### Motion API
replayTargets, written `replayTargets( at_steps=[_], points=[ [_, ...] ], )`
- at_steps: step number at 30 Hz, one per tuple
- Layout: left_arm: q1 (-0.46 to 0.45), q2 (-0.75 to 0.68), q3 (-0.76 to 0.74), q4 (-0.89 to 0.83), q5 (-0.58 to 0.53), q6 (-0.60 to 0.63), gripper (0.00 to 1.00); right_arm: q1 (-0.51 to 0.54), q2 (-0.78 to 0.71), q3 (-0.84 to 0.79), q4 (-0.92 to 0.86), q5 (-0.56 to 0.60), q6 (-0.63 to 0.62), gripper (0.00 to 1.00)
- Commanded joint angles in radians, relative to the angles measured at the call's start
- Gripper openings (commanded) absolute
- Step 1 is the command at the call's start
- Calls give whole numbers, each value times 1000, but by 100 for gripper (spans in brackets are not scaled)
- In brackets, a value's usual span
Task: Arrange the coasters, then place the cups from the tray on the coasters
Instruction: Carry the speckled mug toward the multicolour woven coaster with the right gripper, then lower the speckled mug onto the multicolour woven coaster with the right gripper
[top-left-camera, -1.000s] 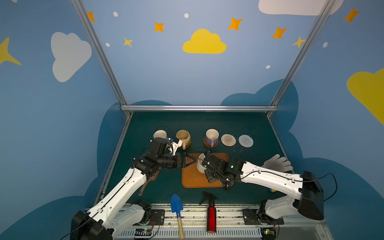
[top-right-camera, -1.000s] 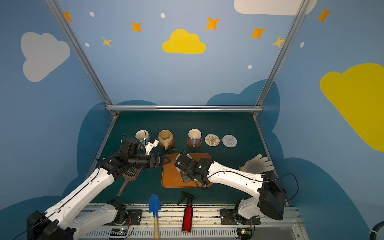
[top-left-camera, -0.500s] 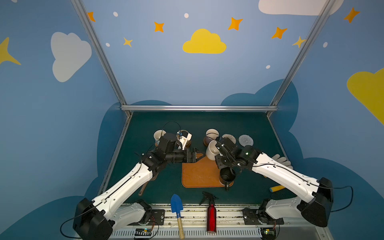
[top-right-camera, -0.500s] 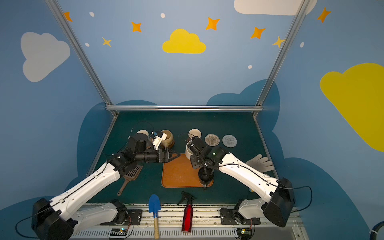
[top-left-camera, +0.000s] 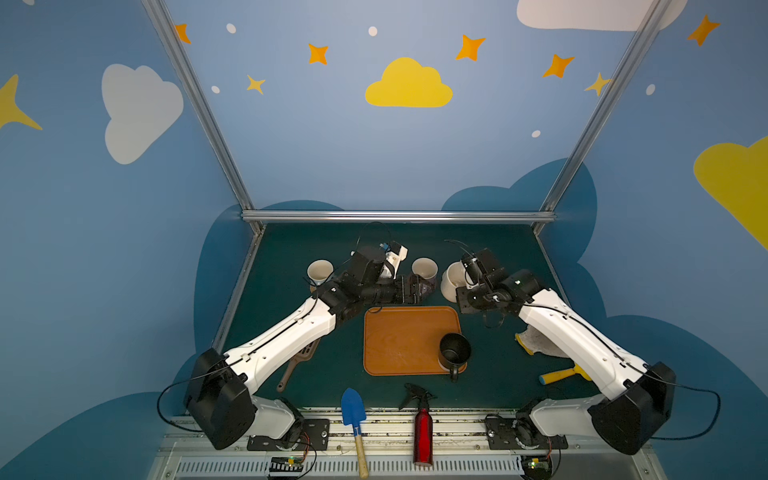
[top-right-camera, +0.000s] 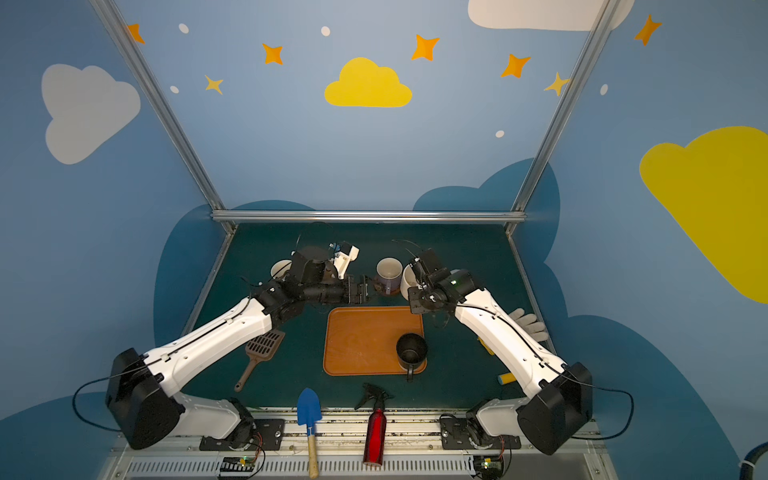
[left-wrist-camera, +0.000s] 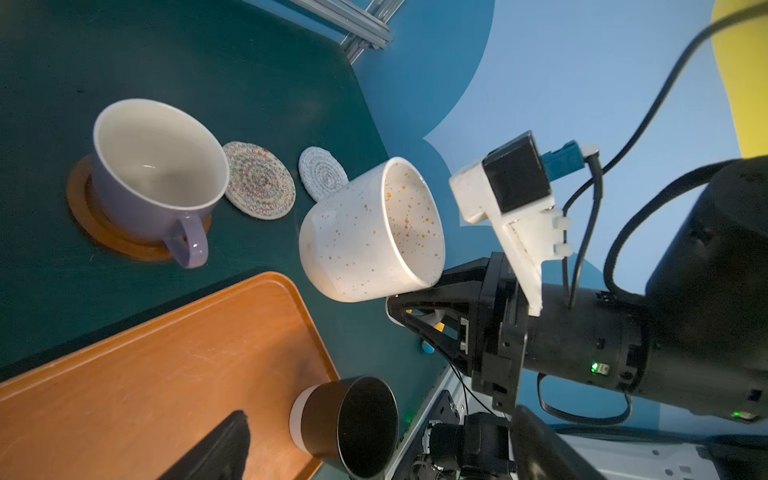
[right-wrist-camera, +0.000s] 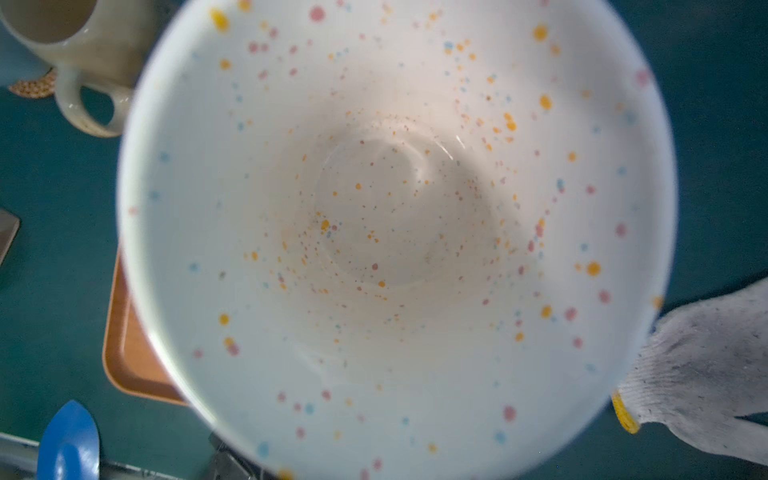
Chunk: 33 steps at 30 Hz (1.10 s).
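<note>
My right gripper is shut on the handle of the cream speckled mug, held tilted above the table behind the tray. The beige coaster and the pale grey coaster lie bare beyond it. On the tray's near right corner stands the black mug. The lavender mug sits on a brown wooden coaster, with my open, empty left gripper just in front. The light blue mug stands far left.
A tan mug stands beside a woven coaster. Along the front edge lie a blue trowel and a red spray bottle. A brown scoop lies under my left arm. A white glove and a yellow handle lie at right.
My right gripper has lifted the speckled mug off the tray and carried it back and to the right. My left gripper, still open, has moved right and back to the lavender mug.
</note>
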Motion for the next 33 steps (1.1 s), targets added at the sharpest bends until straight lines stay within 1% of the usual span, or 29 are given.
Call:
replayTargets(
  at_steps=[1,6,10,13,17,24,27,33],
  points=[
    [-12,65,68,24,-30,10,96,-50,23,44,69,-13,-26,0],
    [-21,178,157,22,-34,13,96,-114,101,81,89,-15,-42,0],
    [-22,250,212,1,-47,18,100,-163,167,111,115,-41,-55,0],
    [-21,305,264,-41,-56,24,100,-196,227,143,128,-40,-63,0],
    [-17,363,306,-43,-65,21,100,-240,303,181,151,-55,-67,0],
    [13,431,352,-2,-8,3,100,-253,433,267,156,-42,-62,0],
    [16,447,378,-26,-7,14,100,-251,466,288,170,-58,-61,0],
    [21,458,392,-55,-15,22,98,-242,516,309,168,-34,-69,0]
  ],
)
